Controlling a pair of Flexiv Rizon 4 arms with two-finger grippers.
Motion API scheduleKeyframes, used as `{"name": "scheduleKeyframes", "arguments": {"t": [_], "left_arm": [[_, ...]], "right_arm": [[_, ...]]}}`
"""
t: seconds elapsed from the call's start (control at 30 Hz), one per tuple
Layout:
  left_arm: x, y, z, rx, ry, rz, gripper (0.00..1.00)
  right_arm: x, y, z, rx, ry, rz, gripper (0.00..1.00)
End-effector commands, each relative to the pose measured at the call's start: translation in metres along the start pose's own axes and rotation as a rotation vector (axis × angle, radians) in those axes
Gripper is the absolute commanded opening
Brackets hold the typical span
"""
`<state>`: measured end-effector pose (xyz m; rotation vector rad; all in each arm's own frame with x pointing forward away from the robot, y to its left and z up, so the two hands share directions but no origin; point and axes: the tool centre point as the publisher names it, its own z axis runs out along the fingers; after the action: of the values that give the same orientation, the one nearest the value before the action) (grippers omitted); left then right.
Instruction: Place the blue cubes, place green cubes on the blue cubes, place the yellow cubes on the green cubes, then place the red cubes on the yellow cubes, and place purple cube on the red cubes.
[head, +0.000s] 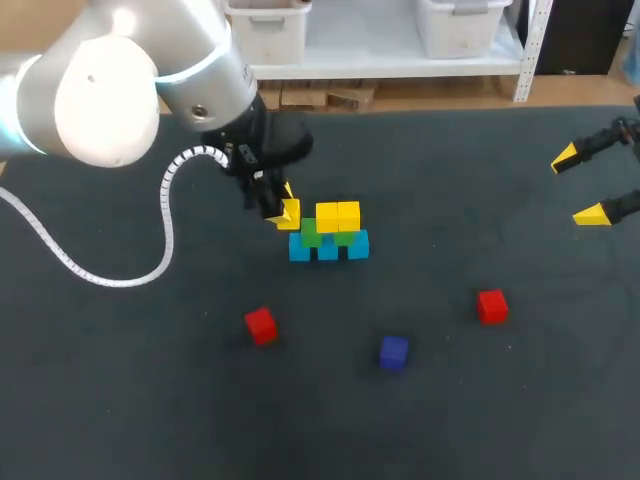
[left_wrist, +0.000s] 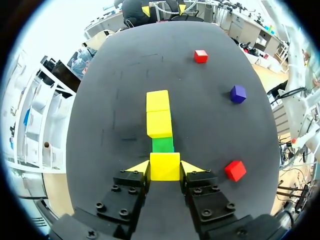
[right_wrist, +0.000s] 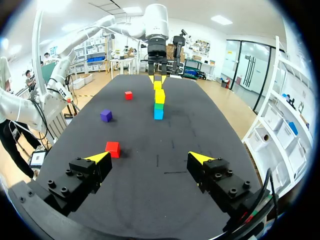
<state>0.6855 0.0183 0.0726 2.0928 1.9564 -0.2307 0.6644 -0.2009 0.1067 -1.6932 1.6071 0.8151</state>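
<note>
A stack stands mid-table: blue cubes (head: 328, 250) at the bottom, green cubes (head: 311, 236) on them, and two yellow cubes (head: 338, 215) on top. My left gripper (head: 288, 210) is shut on a third yellow cube (left_wrist: 164, 166) at the stack's left end, just over a green cube (left_wrist: 162, 144). Two red cubes (head: 261, 325) (head: 491, 306) and a purple cube (head: 393, 352) lie loose nearer the front. My right gripper (head: 590, 186) hangs open at the far right with nothing between its fingers (right_wrist: 97, 158). From there the stack (right_wrist: 158, 102) shows far ahead.
The white cable (head: 165, 225) of my left arm loops over the table's left part. Dark mat lies bare between the stack and the right gripper.
</note>
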Motion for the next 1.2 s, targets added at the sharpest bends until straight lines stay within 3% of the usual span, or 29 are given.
{"name": "scheduleKeyframes", "arguments": {"t": [0.03,1.2], "left_arm": [[-0.0028,0.0034,0.0036,0.007,0.005,-0.001,0.00],[-0.0124,0.0110,0.0110,0.017,0.004,0.015,0.00]], "right_arm": [[0.0003,0.0000,0.0003,0.000,-0.001,-0.001,1.00],[0.0003,0.0000,0.0003,0.000,-0.001,-0.001,1.00]]}}
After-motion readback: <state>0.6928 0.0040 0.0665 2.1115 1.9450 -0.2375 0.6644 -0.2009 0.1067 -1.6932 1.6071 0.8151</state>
